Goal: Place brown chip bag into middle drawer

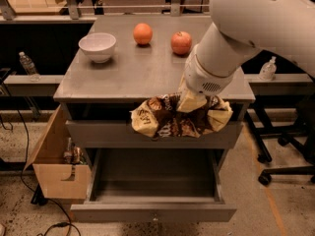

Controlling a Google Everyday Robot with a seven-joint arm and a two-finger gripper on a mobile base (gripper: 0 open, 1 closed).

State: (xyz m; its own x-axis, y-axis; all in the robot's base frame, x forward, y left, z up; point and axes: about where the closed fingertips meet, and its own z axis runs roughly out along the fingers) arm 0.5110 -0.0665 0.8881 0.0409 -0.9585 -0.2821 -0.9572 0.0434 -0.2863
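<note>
— Grey cabinet top (pixel 133 73) behind, carrying white bowl (pixel 97 46), orange (pixel 142 33) and red fruit (pixel 181 43). Whereabouts of the gripper?
— Gripper (pixel 190 102) just off the front edge, clamped on the brown chip bag (pixel 162 122). Bag hanging directly beneath, long axis left-to-right, across the closed drawer front (pixel 98 134).
— And the open drawer (pixel 152 211)?
— Straight below the bag, pulled out, apart from it. Probably just needs lowering, then letting go; worth watching the tan ends against the drawer sides.
</note>
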